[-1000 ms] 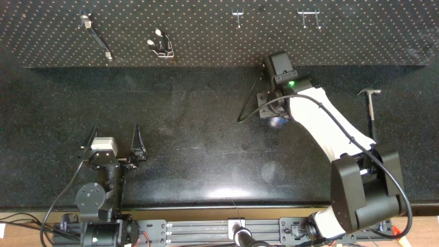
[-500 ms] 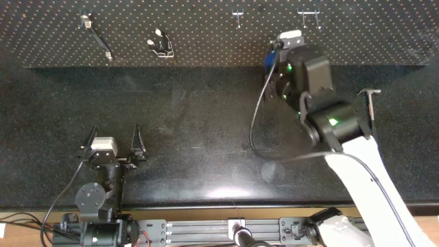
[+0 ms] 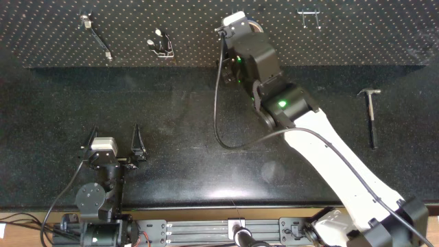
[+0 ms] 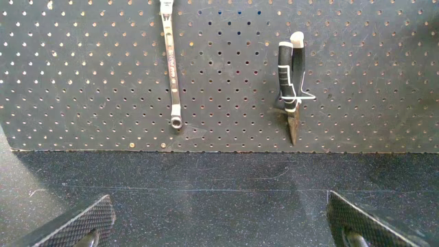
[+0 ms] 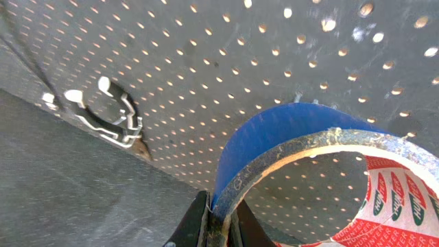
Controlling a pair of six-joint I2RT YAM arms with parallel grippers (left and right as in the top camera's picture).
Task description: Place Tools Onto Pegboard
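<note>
Overhead, in the top view, the pegboard [image 3: 192,27] runs along the far edge of the dark table [image 3: 171,123]. A wrench [image 3: 96,38] and pliers [image 3: 161,44] hang on its left part, and bare hooks [image 3: 309,17] sit farther right. A hammer [image 3: 370,113] lies on the table at the right, well apart from the board. The right arm [image 3: 288,110] reaches up to the middle of the pegboard, with a black cable [image 3: 218,103] looping beside it. The left gripper [image 3: 114,140] sits low near its base, fingers spread wide and holding nothing.

From the left wrist, the wrench [image 4: 171,65] and pliers [image 4: 291,86] hang upright on the board.

From the right wrist, the right gripper [image 5: 219,219] pinches the rim of a blue tape roll [image 5: 302,144] close against the pegboard; the pliers [image 5: 103,113] hang off to one side.
</note>
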